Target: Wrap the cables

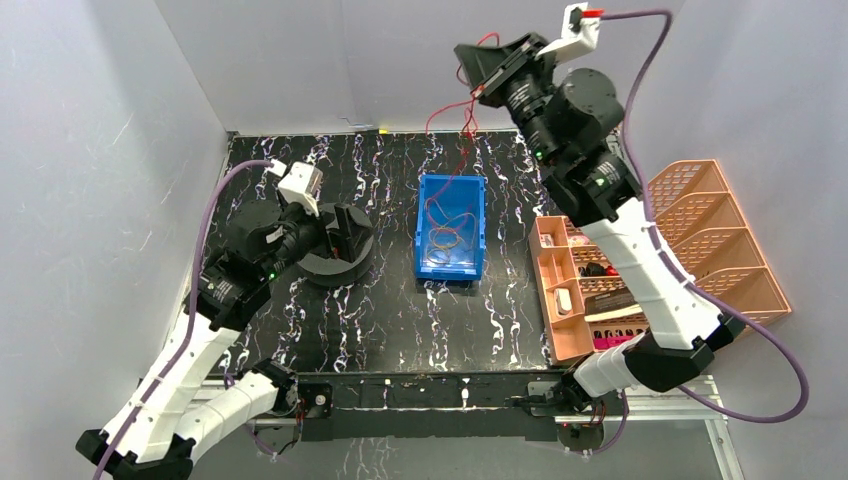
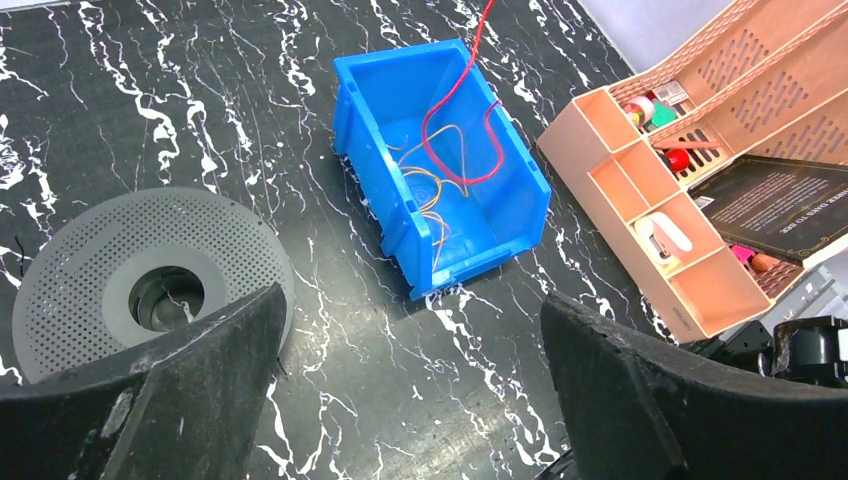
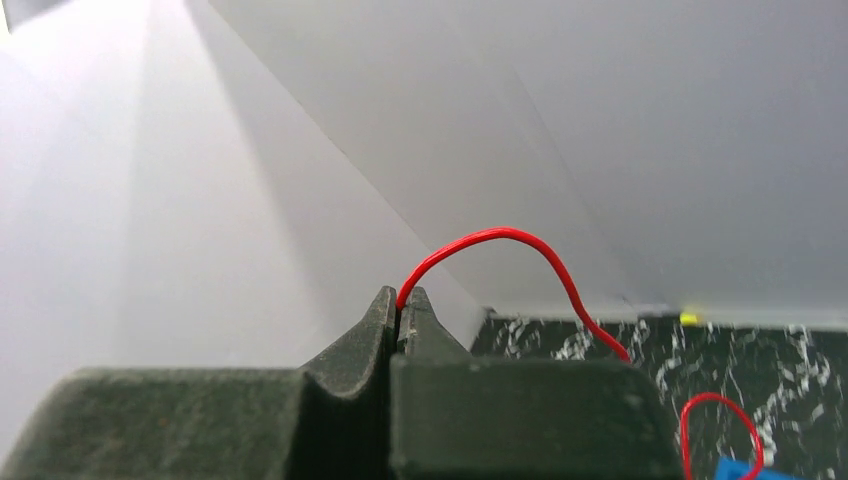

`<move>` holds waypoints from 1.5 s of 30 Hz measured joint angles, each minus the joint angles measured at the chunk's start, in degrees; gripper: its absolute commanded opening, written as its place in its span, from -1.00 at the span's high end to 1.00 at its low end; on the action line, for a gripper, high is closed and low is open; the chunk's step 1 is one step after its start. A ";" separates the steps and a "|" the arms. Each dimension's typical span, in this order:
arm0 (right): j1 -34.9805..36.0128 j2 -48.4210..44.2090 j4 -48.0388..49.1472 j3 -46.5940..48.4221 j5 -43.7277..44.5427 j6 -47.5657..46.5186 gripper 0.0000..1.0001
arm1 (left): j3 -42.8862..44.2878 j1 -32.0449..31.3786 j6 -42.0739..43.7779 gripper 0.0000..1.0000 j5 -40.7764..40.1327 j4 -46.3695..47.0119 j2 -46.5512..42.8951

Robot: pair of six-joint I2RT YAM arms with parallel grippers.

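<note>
A bright red cable (image 1: 465, 150) runs from my right gripper (image 1: 478, 90) down into a blue bin (image 1: 421, 230) at the table's middle. The right gripper is raised high near the back wall; in the right wrist view it (image 3: 400, 300) is shut on the red cable (image 3: 510, 235), which arcs out of the tips. Thin yellow and pale tan cables (image 1: 447, 240) lie coiled in the bin. My left gripper (image 1: 340, 235) is open and empty, raised well above a grey perforated spool (image 2: 90, 250), left of the bin (image 2: 380, 190). The left wrist view shows the red cable (image 2: 450, 95) and a yellow cable (image 2: 425, 195) in the bin.
A peach desk organizer (image 1: 556, 330) with small items stands right of the bin, and also shows in the left wrist view (image 2: 600, 180). Peach slotted baskets (image 1: 715, 240) sit beyond it at the right edge. Grey walls close in the back and both sides.
</note>
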 measured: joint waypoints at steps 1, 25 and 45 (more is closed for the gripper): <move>0.00 0.00 0.22 1.53 -0.15 -0.83 1.00 | 0.50 0.00 0.00 -0.97 0.02 -0.02 0.31; 0.00 -11.78 5.62 -8.85 -20.33 -6.36 1.00 | 15.61 0.00 -2.08 -0.97 18.38 0.07 3.78; 0.00 -18.80 20.00 -23.06 -46.40 6.29 1.00 | 15.04 -0.02 -16.37 -0.91 44.78 19.17 12.44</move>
